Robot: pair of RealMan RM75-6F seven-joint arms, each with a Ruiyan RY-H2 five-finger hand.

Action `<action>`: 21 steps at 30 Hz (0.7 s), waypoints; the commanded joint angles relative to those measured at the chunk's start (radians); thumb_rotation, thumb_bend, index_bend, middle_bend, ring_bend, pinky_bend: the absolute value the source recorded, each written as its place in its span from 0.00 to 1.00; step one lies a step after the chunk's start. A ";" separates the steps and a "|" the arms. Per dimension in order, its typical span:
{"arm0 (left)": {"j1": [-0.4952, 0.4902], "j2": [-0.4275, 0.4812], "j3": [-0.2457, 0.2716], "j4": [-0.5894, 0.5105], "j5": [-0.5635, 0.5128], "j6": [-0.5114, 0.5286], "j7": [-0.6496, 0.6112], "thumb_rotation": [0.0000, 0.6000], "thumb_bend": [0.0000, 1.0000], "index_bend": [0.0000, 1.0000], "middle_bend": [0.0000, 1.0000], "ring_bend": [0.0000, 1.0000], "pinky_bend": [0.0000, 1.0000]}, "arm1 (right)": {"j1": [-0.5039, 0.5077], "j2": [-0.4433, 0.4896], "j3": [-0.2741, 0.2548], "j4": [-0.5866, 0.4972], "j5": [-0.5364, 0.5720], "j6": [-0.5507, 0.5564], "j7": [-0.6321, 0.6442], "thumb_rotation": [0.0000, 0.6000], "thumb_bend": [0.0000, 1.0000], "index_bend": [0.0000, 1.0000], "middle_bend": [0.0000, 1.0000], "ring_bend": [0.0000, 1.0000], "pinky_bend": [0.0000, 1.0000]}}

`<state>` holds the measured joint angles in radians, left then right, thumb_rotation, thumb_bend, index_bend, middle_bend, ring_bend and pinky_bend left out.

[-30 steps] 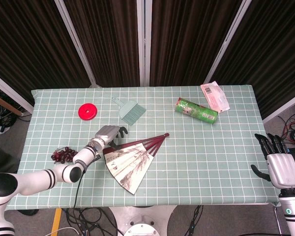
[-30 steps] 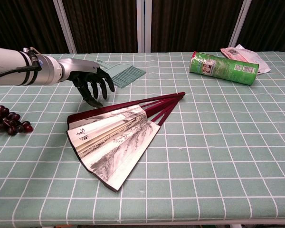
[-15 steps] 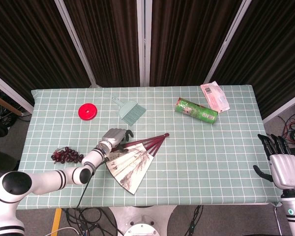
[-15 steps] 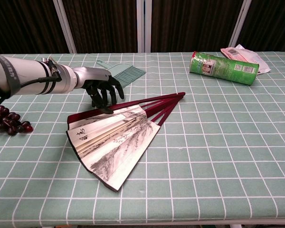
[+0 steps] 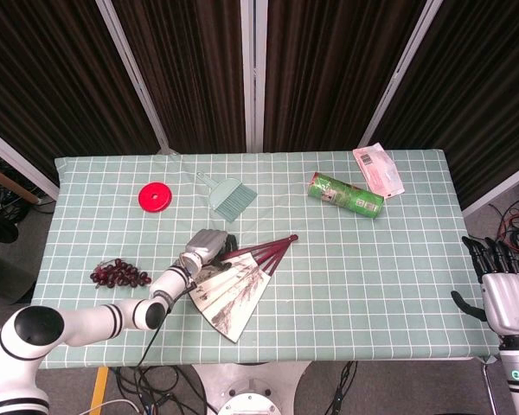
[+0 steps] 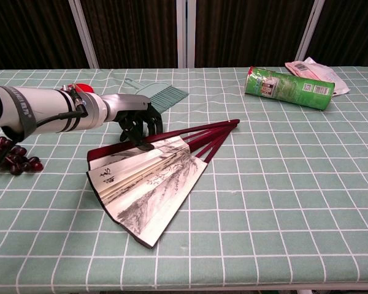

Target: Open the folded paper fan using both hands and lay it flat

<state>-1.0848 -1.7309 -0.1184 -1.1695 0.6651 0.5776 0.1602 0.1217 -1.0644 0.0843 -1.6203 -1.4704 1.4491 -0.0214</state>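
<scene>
Head view: the paper fan [image 5: 233, 281] is found near the table's centre, partly spread, its dark ribs converging on a pivot toward 2 o'clock while the painted leaf widens toward 7 o'clock. That long axis, from 7 to 2 o'clock, is what the coming move appears to turn on. The left hand [image 5: 209, 245] is set at the fan's upper guard stick, at about 10 o'clock from the leaf, its dark fingers [image 6: 141, 125] curled down onto or just above the top rib (contact cannot be confirmed in the chest view). No grip on the fan is plainly shown. The right hand [image 5: 505, 294] is held well apart, off the table's 4 o'clock corner, fingers spread and nothing held. The left hand is judged by far the nearer; further spreading would call for the upper guard to be swung away from the lower edge.
</scene>
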 commanded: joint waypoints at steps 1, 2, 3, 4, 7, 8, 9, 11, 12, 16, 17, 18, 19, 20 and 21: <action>0.014 -0.002 -0.005 -0.006 0.041 0.023 -0.002 1.00 0.35 0.47 0.56 0.58 0.71 | -0.001 0.001 0.001 -0.001 0.001 0.001 0.002 1.00 0.13 0.00 0.13 0.00 0.00; 0.015 0.001 -0.005 -0.008 0.049 0.023 0.001 1.00 0.35 0.48 0.57 0.58 0.71 | -0.001 0.002 0.002 -0.001 0.000 0.003 0.003 1.00 0.13 0.00 0.13 0.00 0.00; 0.016 0.001 -0.005 -0.009 0.053 0.024 0.001 1.00 0.35 0.48 0.57 0.58 0.71 | -0.001 0.002 0.003 -0.001 0.000 0.005 0.004 1.00 0.13 0.00 0.13 0.00 0.00; 0.018 0.001 -0.006 -0.008 0.058 0.029 0.003 1.00 0.35 0.48 0.57 0.58 0.71 | -0.002 0.002 0.004 0.000 -0.001 0.007 0.005 1.00 0.13 0.00 0.13 0.00 0.00; 0.026 0.002 -0.012 -0.013 0.079 0.051 0.006 1.00 0.37 0.48 0.58 0.59 0.72 | -0.003 0.005 0.005 -0.002 -0.002 0.010 0.006 1.00 0.13 0.00 0.13 0.00 0.00; 0.030 0.005 -0.016 -0.020 0.088 0.060 0.004 1.00 0.38 0.48 0.58 0.59 0.73 | -0.003 0.007 0.006 -0.003 -0.003 0.011 0.007 1.00 0.13 0.00 0.13 0.00 0.00; 0.034 0.010 -0.020 -0.027 0.096 0.065 0.002 1.00 0.38 0.49 0.59 0.60 0.74 | -0.003 0.008 0.006 -0.003 -0.005 0.011 0.008 1.00 0.13 0.00 0.13 0.00 0.00; 0.042 0.030 -0.028 -0.051 0.115 0.078 -0.003 1.00 0.39 0.49 0.60 0.61 0.75 | -0.001 0.012 0.007 -0.006 -0.009 0.012 0.012 1.00 0.13 0.00 0.13 0.00 0.00; 0.047 0.041 -0.032 -0.063 0.125 0.087 -0.006 1.00 0.40 0.49 0.60 0.62 0.77 | -0.001 0.014 0.008 -0.008 -0.012 0.013 0.014 1.00 0.13 0.00 0.14 0.00 0.00; 0.086 0.116 -0.056 -0.162 0.199 0.156 -0.037 1.00 0.41 0.51 0.63 0.63 0.79 | 0.007 0.033 0.007 -0.021 -0.037 0.012 0.036 1.00 0.13 0.00 0.14 0.00 0.00; 0.097 0.134 -0.059 -0.186 0.218 0.170 -0.046 1.00 0.41 0.52 0.63 0.64 0.79 | 0.011 0.038 0.006 -0.026 -0.043 0.008 0.045 1.00 0.13 0.00 0.14 0.00 0.00; 0.109 0.153 -0.063 -0.212 0.238 0.187 -0.057 1.00 0.41 0.53 0.64 0.64 0.80 | 0.015 0.044 0.005 -0.030 -0.050 0.002 0.057 1.00 0.13 0.00 0.14 0.00 0.00; 0.124 0.176 -0.067 -0.242 0.265 0.212 -0.069 1.00 0.41 0.53 0.64 0.64 0.80 | 0.019 0.051 0.003 -0.035 -0.056 -0.006 0.071 1.00 0.13 0.00 0.15 0.00 0.00; 0.140 0.198 -0.068 -0.272 0.295 0.233 -0.083 1.00 0.41 0.53 0.64 0.64 0.80 | 0.027 0.060 -0.001 -0.042 -0.063 -0.022 0.093 1.00 0.13 0.00 0.15 0.00 0.00; 0.153 0.215 -0.070 -0.294 0.320 0.251 -0.096 1.00 0.41 0.54 0.65 0.64 0.80 | 0.034 0.066 -0.003 -0.045 -0.068 -0.036 0.112 1.00 0.13 0.00 0.16 0.00 0.00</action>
<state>-0.9748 -1.5729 -0.1755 -1.3963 0.9175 0.7717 0.1028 0.1429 -1.0130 0.0867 -1.6550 -1.5254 1.4358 0.0619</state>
